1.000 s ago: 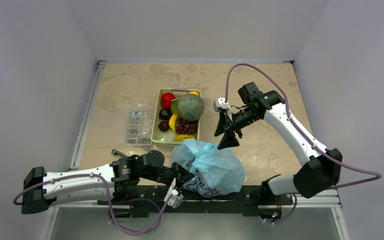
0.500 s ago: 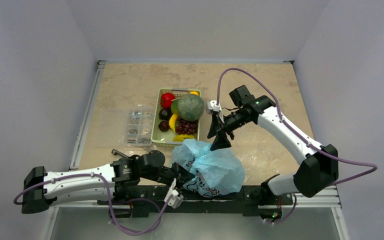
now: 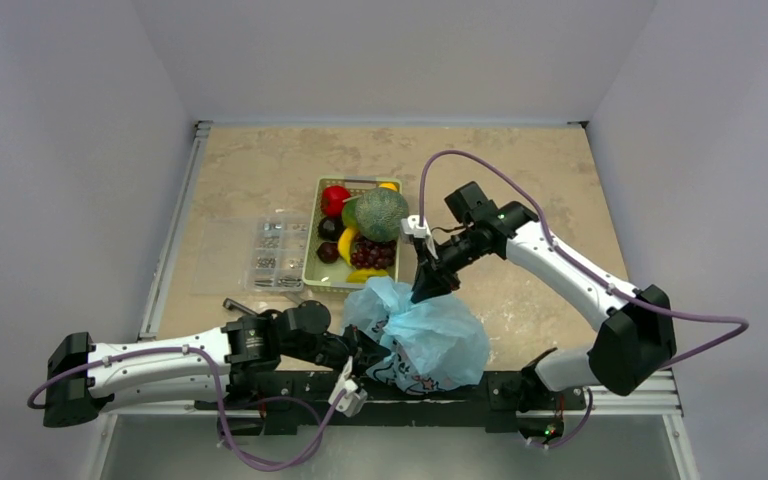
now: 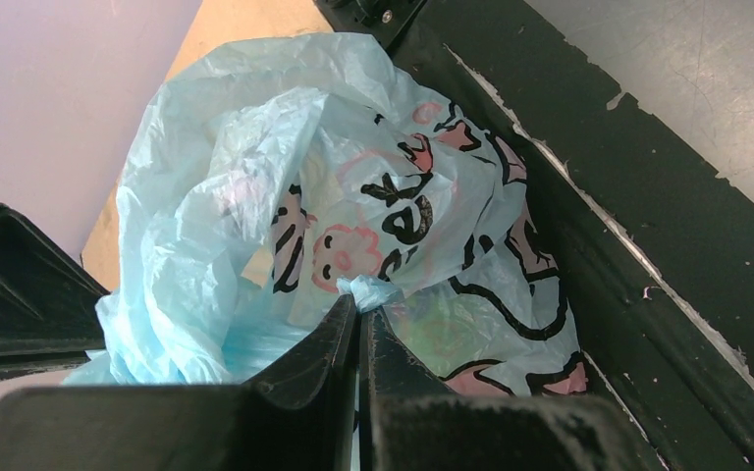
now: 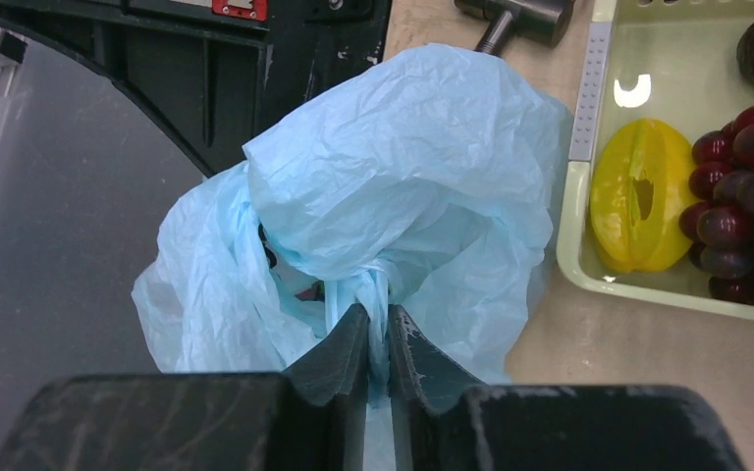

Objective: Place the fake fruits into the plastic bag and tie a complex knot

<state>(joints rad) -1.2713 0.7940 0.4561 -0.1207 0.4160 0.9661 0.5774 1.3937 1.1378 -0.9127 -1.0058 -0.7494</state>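
The light-blue plastic bag (image 3: 430,335) lies crumpled at the table's near edge, its cartoon print facing the left wrist camera (image 4: 393,196). My left gripper (image 3: 364,356) (image 4: 359,306) is shut on a small fold of it. My right gripper (image 3: 427,291) (image 5: 378,322) is shut on a twisted strand at the bag's top, just below a bunched twist that looks like the knot (image 5: 375,275). Fake fruits fill the green basket (image 3: 311,262): melon (image 3: 380,213), red apple (image 3: 335,198), grapes (image 3: 373,252) (image 5: 746,186) and a yellow piece (image 5: 638,196). Something green shows faintly through the bag (image 4: 447,329).
A clear compartment box (image 3: 260,255) sits left of the basket. A metal tool (image 5: 515,15) lies on the table beside the bag. The black mounting rail (image 3: 490,385) (image 4: 648,226) runs right in front of the bag at the near edge.
My right arm swung left and down from above the table to the bag's top, and its open gripper shut on the twisted strand. The left arm and bag stayed put.
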